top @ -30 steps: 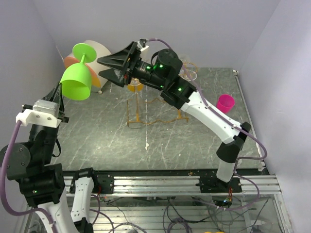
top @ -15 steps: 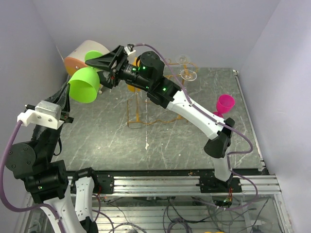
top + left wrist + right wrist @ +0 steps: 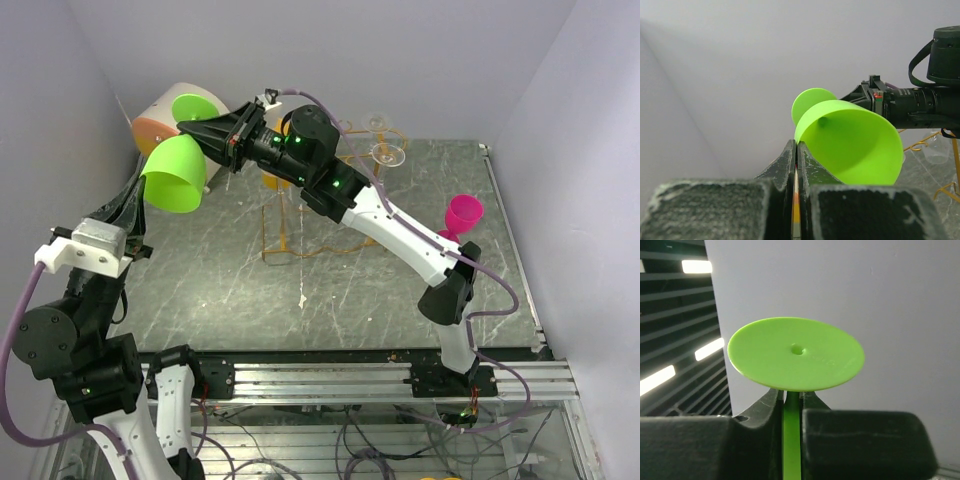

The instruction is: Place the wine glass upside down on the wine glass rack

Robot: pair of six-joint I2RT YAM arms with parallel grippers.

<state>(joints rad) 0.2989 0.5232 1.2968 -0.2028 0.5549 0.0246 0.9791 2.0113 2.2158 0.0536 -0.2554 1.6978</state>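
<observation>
no legible text, no labels, brands, numbers or signs

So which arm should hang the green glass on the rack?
Probably the right. The right gripper pinches the stem of the green glass, and that arm reaches over the rack. The left gripper only nips the bowl's rim.

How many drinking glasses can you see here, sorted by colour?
green wine glass: 1
pink glass: 1
clear glasses: 2
orange glass, mostly hidden behind an arm: 1
Total: 5
</observation>
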